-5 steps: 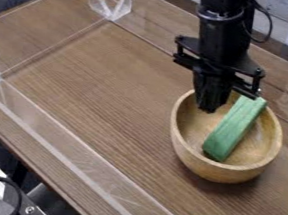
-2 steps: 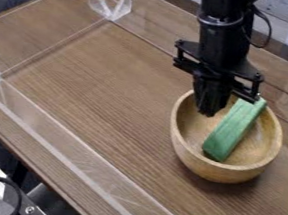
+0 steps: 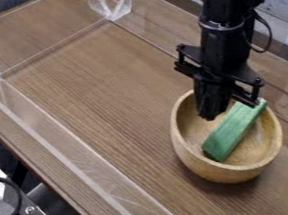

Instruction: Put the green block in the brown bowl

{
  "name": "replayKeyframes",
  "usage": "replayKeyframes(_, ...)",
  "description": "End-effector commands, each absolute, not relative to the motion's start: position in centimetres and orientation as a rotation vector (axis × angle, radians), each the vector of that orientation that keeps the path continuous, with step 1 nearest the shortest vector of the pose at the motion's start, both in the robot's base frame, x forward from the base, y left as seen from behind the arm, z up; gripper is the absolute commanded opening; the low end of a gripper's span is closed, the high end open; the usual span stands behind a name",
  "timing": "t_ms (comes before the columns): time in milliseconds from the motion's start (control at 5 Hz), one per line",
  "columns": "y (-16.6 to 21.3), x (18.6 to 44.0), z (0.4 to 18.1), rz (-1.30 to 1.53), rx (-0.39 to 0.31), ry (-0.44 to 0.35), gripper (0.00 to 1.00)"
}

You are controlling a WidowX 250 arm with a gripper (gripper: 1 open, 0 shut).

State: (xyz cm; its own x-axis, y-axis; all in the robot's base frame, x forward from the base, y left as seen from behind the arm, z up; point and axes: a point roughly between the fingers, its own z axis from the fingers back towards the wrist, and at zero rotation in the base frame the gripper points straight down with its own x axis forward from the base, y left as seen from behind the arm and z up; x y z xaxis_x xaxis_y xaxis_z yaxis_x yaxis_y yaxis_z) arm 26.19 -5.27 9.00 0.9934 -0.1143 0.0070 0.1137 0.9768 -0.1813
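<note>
The green block (image 3: 234, 129) lies inside the brown bowl (image 3: 195, 150), slanting with its upper end resting on the far right rim. My gripper (image 3: 211, 111) hangs straight down over the bowl's far left part. Its black fingers are pressed together and nothing shows between them. The fingertips sit just left of the block's upper half; whether they touch it I cannot tell. The bowl stands on the wooden table at the right.
A low clear acrylic wall (image 3: 47, 141) fences the wooden table (image 3: 83, 81) along its front and left, with a clear bracket (image 3: 110, 4) at the far corner. Cables and dark equipment show behind the arm (image 3: 225, 30).
The arm and gripper have shifted slightly downward. The block and bowl have not moved.
</note>
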Motion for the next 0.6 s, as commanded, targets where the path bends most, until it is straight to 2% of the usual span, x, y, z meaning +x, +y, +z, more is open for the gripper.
replayKeyframes(0,-5.17,27.35,10.75,-0.130,-0.184,-0.064,0.00)
replayKeyframes(400,-4.64,27.48,11.33,-0.125,-0.184,-0.075,0.00)
